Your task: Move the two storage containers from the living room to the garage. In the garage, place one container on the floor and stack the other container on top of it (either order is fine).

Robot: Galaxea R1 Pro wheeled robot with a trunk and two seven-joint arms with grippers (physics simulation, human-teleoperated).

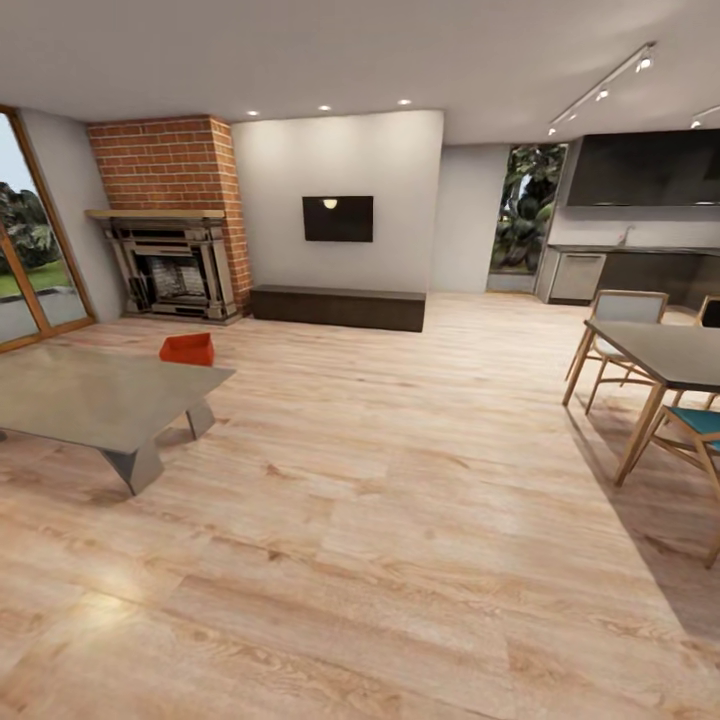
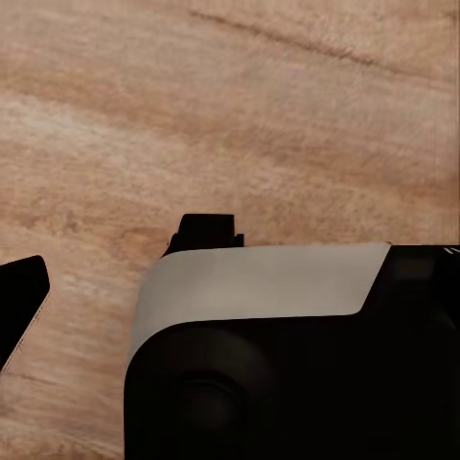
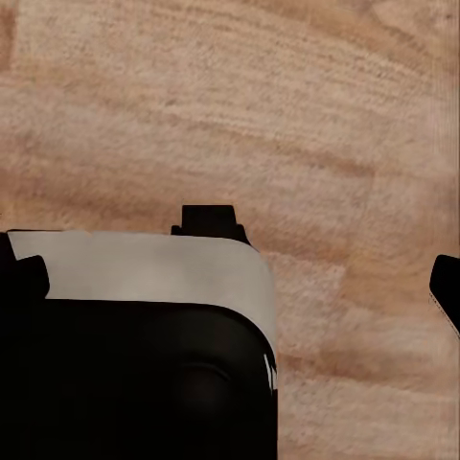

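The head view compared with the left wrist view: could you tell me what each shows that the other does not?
Head view: a red-orange storage container on the floor beyond the low table, plus a brick fireplace, wall TV and dining table. Left wrist view: the left gripper, close up, with dark fingertips above the planks. Both share the light wood-plank floor.

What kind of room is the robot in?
Probably a living room, open to a kitchen and dining corner. There is a brick fireplace, a TV on the wall and a low table on the wood floor.
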